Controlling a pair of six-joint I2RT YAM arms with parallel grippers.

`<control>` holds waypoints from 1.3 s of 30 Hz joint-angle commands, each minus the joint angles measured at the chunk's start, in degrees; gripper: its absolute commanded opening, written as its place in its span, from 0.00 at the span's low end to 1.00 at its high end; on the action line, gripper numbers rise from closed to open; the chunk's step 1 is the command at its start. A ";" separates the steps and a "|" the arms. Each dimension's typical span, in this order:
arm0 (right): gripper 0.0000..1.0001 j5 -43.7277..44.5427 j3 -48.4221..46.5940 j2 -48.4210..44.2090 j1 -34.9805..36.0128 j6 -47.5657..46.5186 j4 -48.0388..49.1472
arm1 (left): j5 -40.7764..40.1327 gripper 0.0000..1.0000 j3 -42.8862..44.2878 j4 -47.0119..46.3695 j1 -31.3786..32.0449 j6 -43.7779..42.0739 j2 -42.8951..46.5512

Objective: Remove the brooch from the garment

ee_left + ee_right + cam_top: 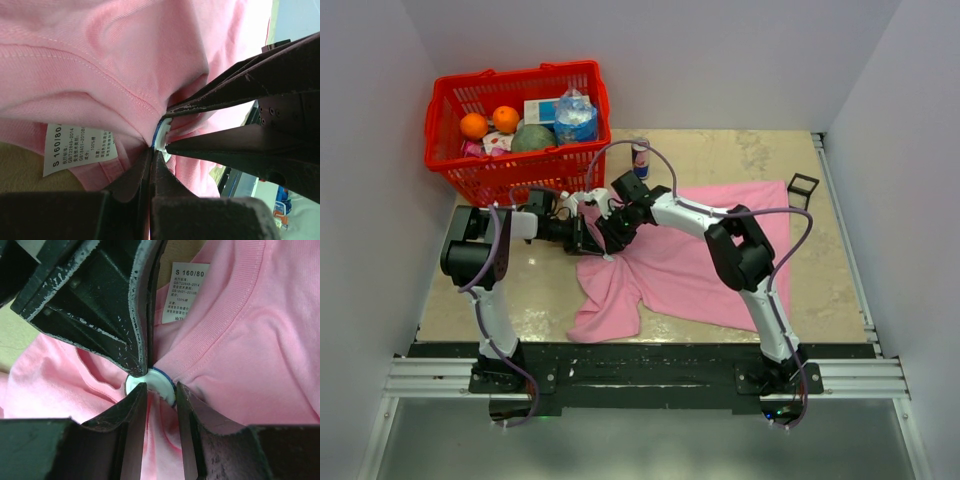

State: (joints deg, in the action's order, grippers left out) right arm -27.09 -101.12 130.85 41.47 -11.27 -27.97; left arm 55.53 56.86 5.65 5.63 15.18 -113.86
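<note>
The pink garment [700, 260] lies spread on the table, its collar end bunched at the left. The brooch [153, 384], a small white disc with a blue rim, sits on that bunched fold and also shows in the left wrist view [161, 137]. My left gripper [588, 238] comes in from the left, and its tips [151, 149] are shut on the disc's edge. My right gripper [612, 238] comes in from the right and its fingers [161, 387] are part open around the disc. In the top view the brooch is mostly hidden by the two grippers.
A white size label [187, 292] hangs inside the collar. A red basket [480, 180] with oranges and a bottle stands at the back left, close behind the left arm. A drink can [640, 157] stands behind the shirt. A small black frame cube [802, 188] sits at the right.
</note>
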 commanded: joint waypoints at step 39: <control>0.32 17.51 3.03 3.80 3.88 -9.74 -11.32 | -1.56 0.00 2.03 -0.82 -0.27 -1.56 -2.50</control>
State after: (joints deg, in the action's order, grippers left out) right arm -16.73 -102.52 130.47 44.86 -16.71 -31.97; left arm 56.36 57.56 6.07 5.39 15.35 -114.67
